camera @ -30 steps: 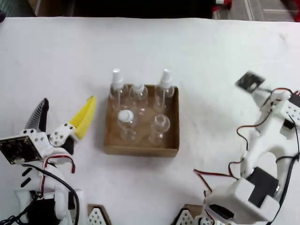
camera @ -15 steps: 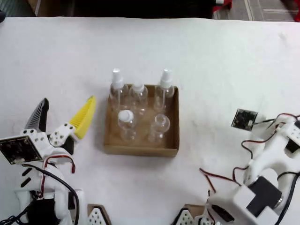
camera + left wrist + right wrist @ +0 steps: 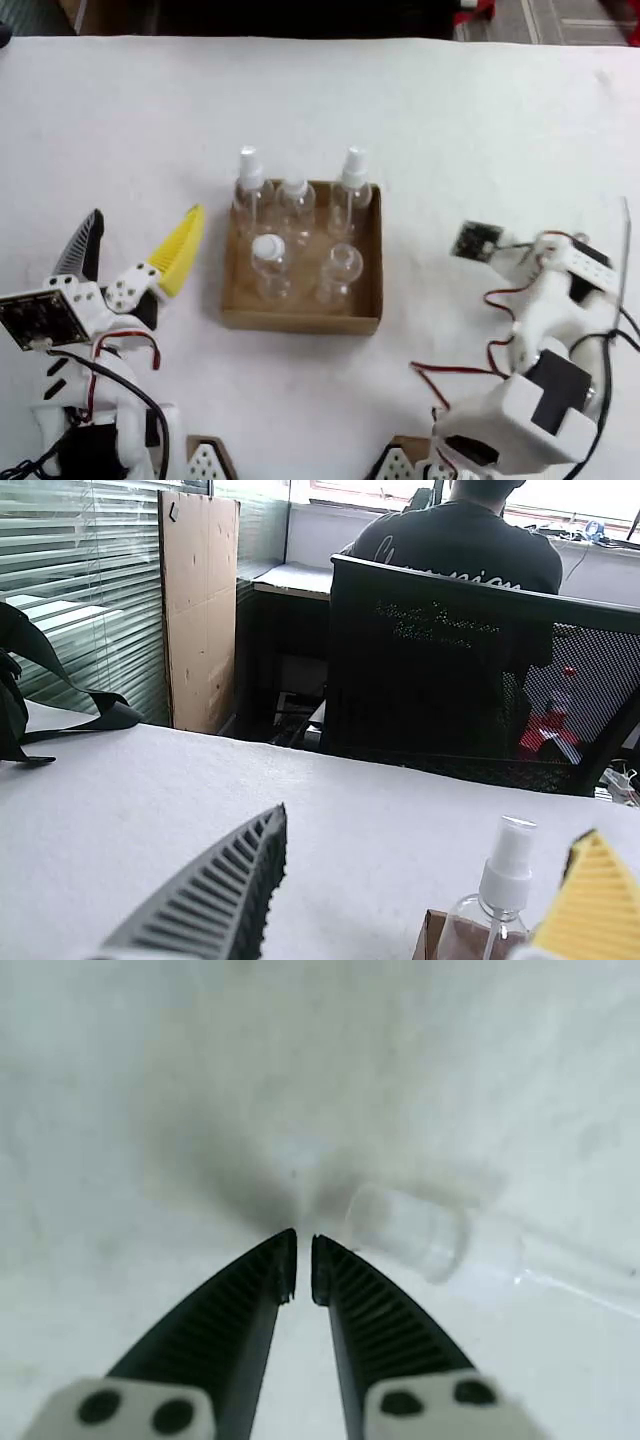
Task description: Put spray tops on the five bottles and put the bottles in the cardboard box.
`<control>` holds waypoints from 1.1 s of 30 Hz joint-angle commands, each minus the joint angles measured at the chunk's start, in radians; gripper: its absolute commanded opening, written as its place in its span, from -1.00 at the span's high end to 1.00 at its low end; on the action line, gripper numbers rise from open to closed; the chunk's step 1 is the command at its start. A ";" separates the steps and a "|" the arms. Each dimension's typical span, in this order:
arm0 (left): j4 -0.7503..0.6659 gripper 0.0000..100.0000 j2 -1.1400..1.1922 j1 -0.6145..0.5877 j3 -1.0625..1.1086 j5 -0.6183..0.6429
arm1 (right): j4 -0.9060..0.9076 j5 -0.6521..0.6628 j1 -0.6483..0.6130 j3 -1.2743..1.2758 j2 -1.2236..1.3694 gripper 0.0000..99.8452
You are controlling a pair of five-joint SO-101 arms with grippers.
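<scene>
The cardboard box (image 3: 372,300) sits mid-table with several clear bottles upright in it. The back bottles (image 3: 352,190) carry white spray tops, and so does the front left one (image 3: 268,258). The front right bottle (image 3: 342,265) shows a bare neck. A loose spray top (image 3: 425,1235) with a clear cap and thin tube lies on the table just beyond my right gripper (image 3: 300,1260), which is shut and empty. My left gripper (image 3: 147,213) stands open left of the box, black finger (image 3: 215,895) and yellow finger (image 3: 590,900) wide apart, with a topped bottle (image 3: 495,905) beside the yellow one.
White cloth covers the table (image 3: 450,120), with bare room behind the box and between the box and the right arm (image 3: 545,310). A thin clear tube (image 3: 625,235) stands out at the far right edge. Arm bases sit at the front edge.
The right arm has swung its wrist toward the front and then left toward the box. The left arm and the bottles have not moved.
</scene>
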 commanded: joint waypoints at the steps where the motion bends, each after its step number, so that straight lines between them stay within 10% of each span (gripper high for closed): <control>1: -0.003 0.21 0.002 0.012 -0.005 0.012 | -0.119 -0.189 -0.113 -0.005 -0.005 0.96; 7: -0.003 0.21 0.002 0.012 -0.005 0.012 | -0.303 -0.460 -0.219 -0.006 -0.018 0.97; 15: -0.014 0.21 0.002 0.013 0.012 0.012 | -0.263 -0.505 -0.237 -0.012 -0.205 0.97; 24: -0.014 0.21 0.002 0.013 0.009 0.012 | 0.033 -0.293 -0.337 -0.269 -0.114 0.21; 33: -0.014 0.21 0.002 0.012 0.009 0.011 | 0.524 -0.130 -0.219 -0.968 0.377 0.53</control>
